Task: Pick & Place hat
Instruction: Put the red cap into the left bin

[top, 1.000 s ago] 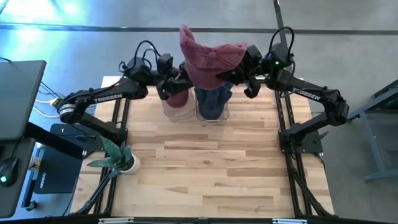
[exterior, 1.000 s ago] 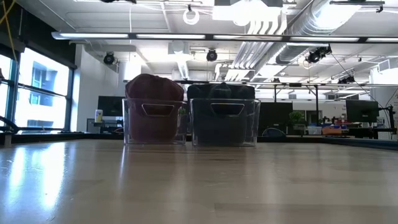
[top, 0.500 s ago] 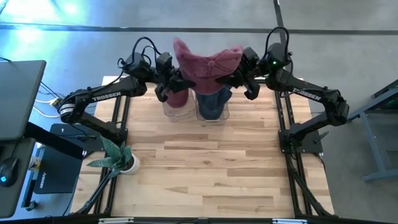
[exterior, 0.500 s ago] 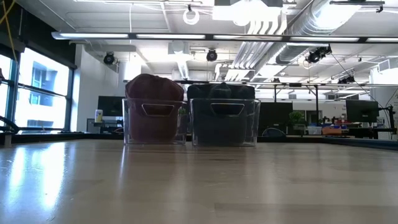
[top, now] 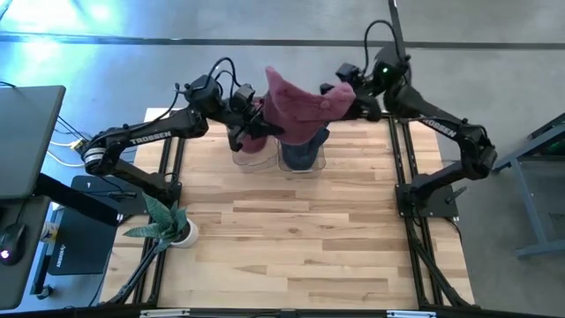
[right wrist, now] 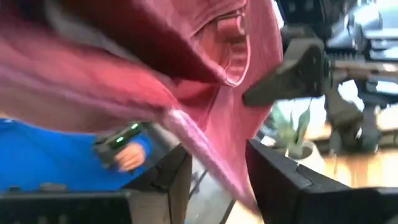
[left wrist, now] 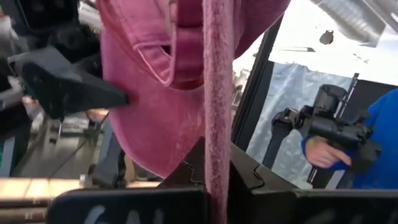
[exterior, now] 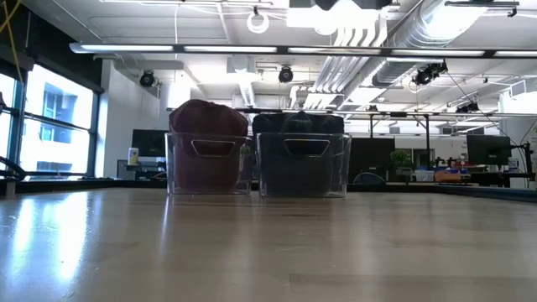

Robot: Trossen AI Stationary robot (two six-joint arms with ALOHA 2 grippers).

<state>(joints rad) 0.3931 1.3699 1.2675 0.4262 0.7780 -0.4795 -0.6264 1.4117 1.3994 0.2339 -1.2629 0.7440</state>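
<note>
A maroon hat hangs in the air over two clear bins at the table's far edge. My left gripper is shut on its brim, and in the left wrist view the brim stands edge-on between the fingers. On the hat's right side my right gripper stands open. An edge of the hat runs through the gap between its fingers. The left bin holds maroon hats and the right bin holds dark blue ones. My left gripper pinches the hat's brim between its two fingers, with the brim edge-on in the gap. The fingers come nearly level from the table's left. The hat is lifted clear above the bins, and its crown bulges beyond the fingers. My right gripper has a cloth edge of the hat between its open fingers; I cannot tell whether a finger touches it.
A small potted plant stands at the table's left edge. Bare wood reaches from the bins to the near edge. A person in blue with a hand-held controller shows in the wrist views.
My left gripper has taken hold of the brim. My right gripper has rolled and moved left and toward the far edge. The hat lay spread crown-up between the arms with its brim sticking up. It has now turned and bunched toward the left gripper, and the brim has come down.
</note>
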